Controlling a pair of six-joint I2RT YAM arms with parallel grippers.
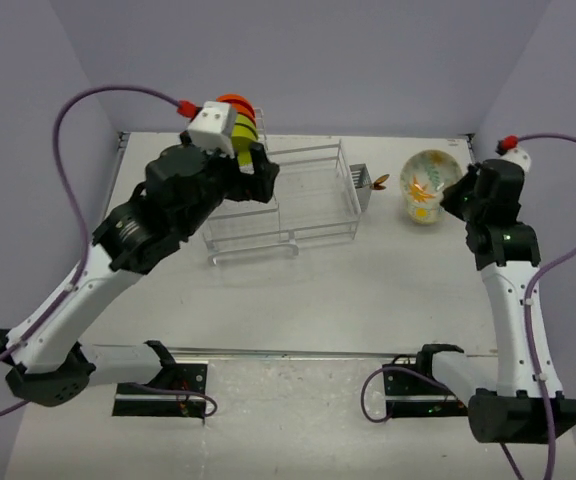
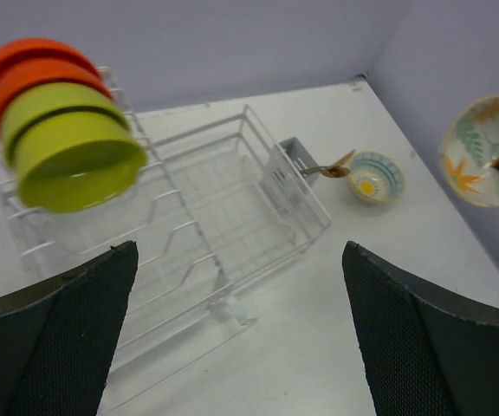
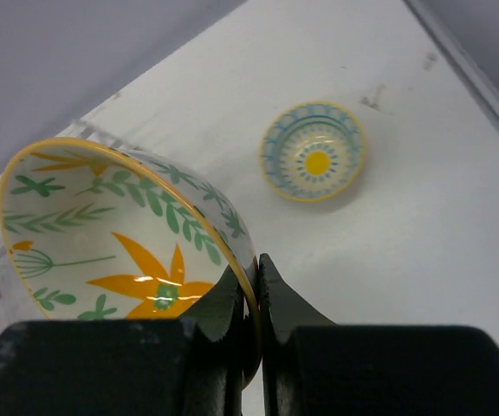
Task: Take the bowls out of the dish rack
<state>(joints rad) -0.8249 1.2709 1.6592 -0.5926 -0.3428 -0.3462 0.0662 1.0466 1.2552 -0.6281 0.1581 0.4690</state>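
White wire dish rack [image 2: 232,198]; plain orange-red bowls [image 2: 29,61], plain lime-green bowls [image 2: 72,156]. Whitish flowered bowl [image 3: 102,247]: yellow rim, orange petals, green leaf sprigs inside and out. On the small bowl [image 3: 313,152]: pale blue-teal banding, yellow centre, yellow rim.

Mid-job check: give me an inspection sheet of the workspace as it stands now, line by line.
Surface: white table, no spills seen.
Job's things: dish rack holds orange bowls and green bowls on edge in its slotted end; flower bowl is out of the rack.
Clutter: small blue-patterned bowl on the table; brown utensil in the cutlery basket.
Grippers: left gripper open, facing the rack; right gripper shut on the flower bowl's rim.
Cables: purple cables arc from both wrists, away from the rack.
Surroundings: plain walls; nothing else seen.
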